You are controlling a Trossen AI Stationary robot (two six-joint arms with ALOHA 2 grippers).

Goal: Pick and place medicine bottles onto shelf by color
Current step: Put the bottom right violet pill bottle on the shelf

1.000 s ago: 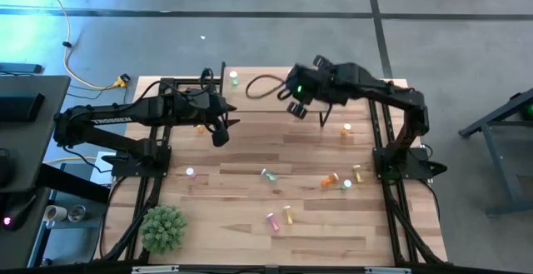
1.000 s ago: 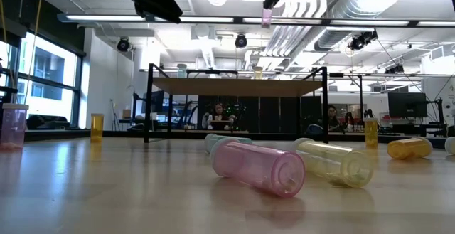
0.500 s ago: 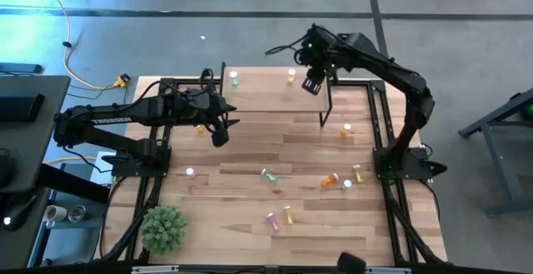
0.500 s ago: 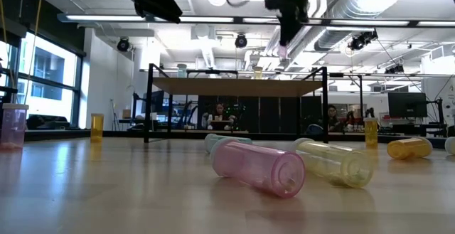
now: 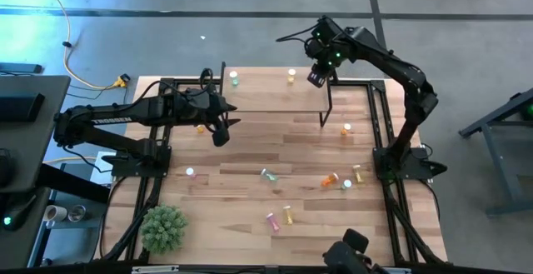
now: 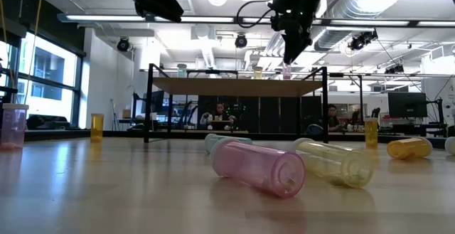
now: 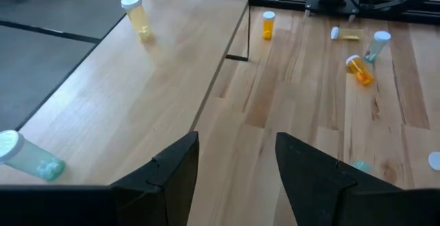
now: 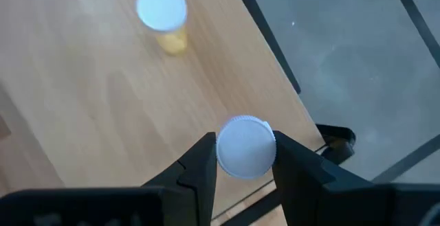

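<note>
Two bottles already stand on the shelf (image 5: 266, 87). The right end effector (image 8: 245, 159), clamped on a pink bottle (image 6: 286, 70), hangs over its far right corner; next, lower and release. The left end effector (image 7: 236, 163) waits apart.

Both arms are matte black, chunky jointed links. The left arm (image 5: 125, 117) has white lettering along its side, and the right arm (image 5: 391, 62) shows small green lights plus a thin black cable loop.
</note>
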